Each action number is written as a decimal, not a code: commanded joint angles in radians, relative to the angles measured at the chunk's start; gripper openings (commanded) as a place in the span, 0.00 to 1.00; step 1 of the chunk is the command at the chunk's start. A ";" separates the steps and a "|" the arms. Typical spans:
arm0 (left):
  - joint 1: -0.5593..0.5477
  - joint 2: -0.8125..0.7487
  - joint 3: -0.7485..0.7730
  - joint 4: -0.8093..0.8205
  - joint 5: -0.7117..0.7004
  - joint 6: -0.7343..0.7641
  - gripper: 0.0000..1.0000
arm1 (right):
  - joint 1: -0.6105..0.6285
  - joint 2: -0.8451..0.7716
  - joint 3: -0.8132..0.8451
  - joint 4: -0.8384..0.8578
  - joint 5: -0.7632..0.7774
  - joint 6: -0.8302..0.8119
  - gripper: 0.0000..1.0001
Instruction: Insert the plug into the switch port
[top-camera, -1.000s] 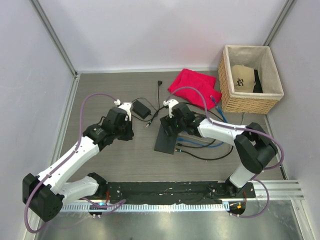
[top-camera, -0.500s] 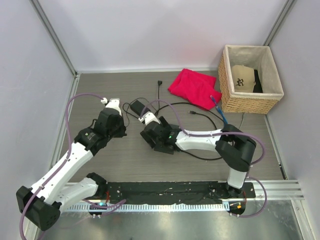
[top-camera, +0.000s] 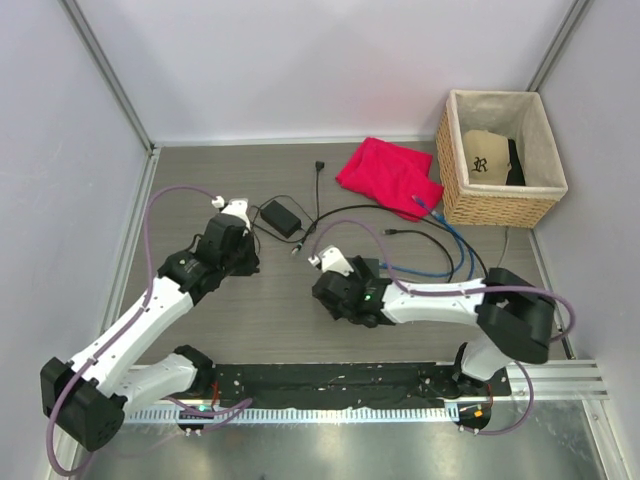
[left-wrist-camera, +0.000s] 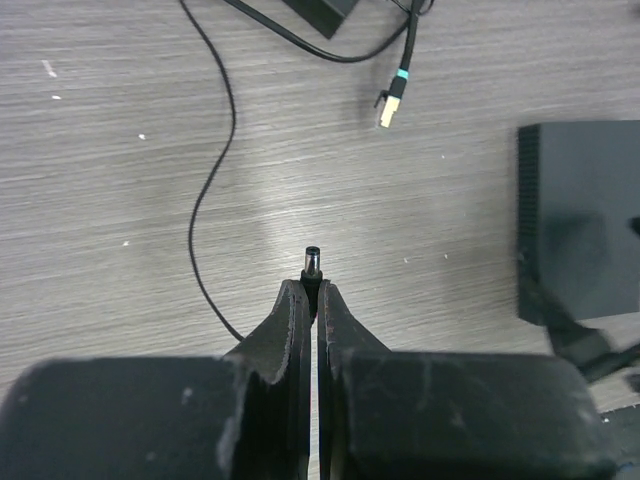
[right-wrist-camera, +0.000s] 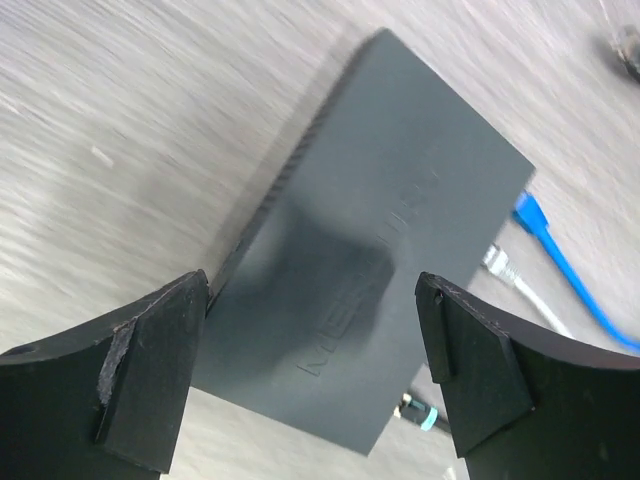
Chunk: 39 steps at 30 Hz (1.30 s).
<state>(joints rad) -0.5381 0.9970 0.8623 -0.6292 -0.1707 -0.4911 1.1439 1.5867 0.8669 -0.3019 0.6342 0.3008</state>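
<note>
My left gripper (left-wrist-camera: 312, 300) is shut on the black barrel plug (left-wrist-camera: 312, 262), whose metal tip pokes out past the fingertips and points across the table. Its thin black cord (left-wrist-camera: 205, 190) trails off to the left. The switch (right-wrist-camera: 380, 250), a flat dark grey box, lies on the table to the right of the plug (left-wrist-camera: 580, 220). My right gripper (right-wrist-camera: 315, 370) hangs just over it, open, one finger on either side of its near end. In the top view the right gripper (top-camera: 345, 290) covers most of the switch, and the left gripper (top-camera: 235, 245) is about a hand's width to its left.
Blue network cables (top-camera: 450, 250) run from the switch toward a wicker basket (top-camera: 500, 205) at the back right. A red cloth (top-camera: 390, 175) and a black power brick (top-camera: 281, 216) lie behind. A loose network connector (left-wrist-camera: 390, 105) rests ahead of the left gripper.
The right gripper swept left, then came back right and nearer over the switch, its jaws spreading wider. The blue cables shifted with it. The left gripper drifted slightly, still shut on the plug.
</note>
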 joint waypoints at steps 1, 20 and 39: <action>0.003 0.038 0.010 0.052 0.086 -0.004 0.00 | -0.032 -0.146 -0.081 -0.105 0.038 0.115 0.91; -0.361 0.487 0.115 0.339 0.165 -0.012 0.00 | -0.554 -0.555 -0.368 0.296 -0.505 0.250 0.84; -0.461 0.793 0.115 0.614 0.350 -0.226 0.00 | -0.635 -0.194 -0.258 0.440 -0.832 0.195 0.70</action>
<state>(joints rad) -0.9752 1.7710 0.9970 -0.1658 0.1181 -0.6216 0.4992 1.3228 0.5465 0.0525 -0.0147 0.5224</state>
